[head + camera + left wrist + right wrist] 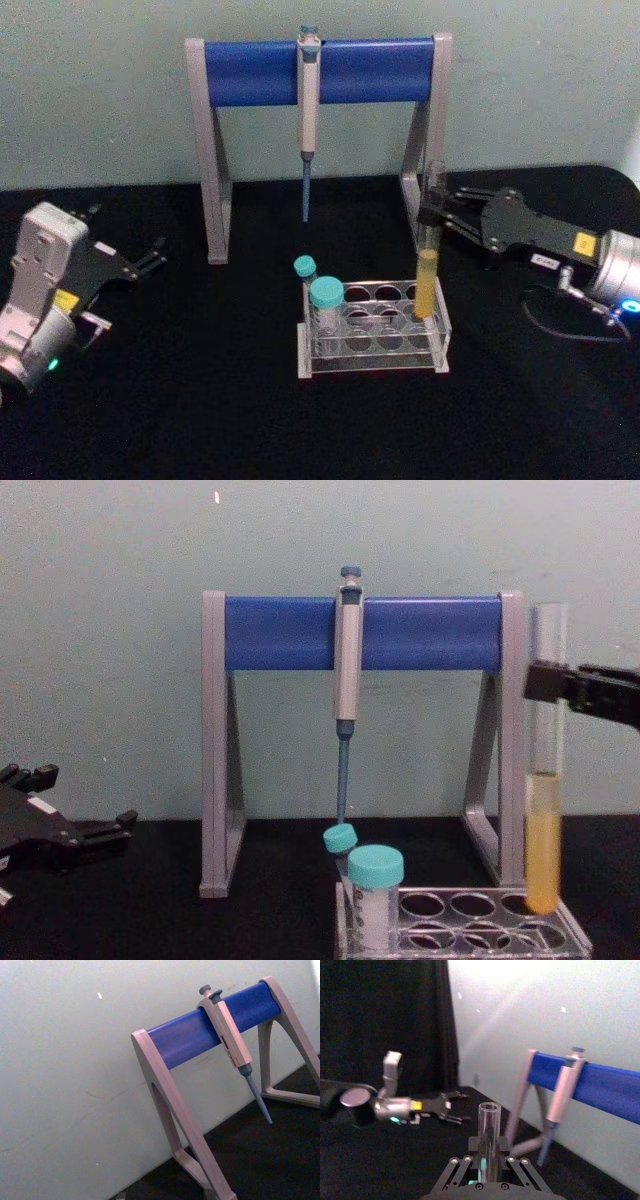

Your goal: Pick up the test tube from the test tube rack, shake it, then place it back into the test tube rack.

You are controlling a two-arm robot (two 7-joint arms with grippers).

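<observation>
Gripper on the right [432, 213] clamps the test tube [428, 282] upright, tip at a rack [375, 362] hole; release remains. Left gripper [460, 1106] idles open.

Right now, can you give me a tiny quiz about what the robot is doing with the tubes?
1. True or false: the right hand grips the test tube by its upper part, over the right end of the test tube rack.
2. Where is the left hand?
A. open, low at the left side of the table
B. gripping the test tube too
C. inside the test tube rack
3. Fill the gap: the liquid in the test tube is ___.

Key: 1 true; 2 A; 3 yellow.
</observation>
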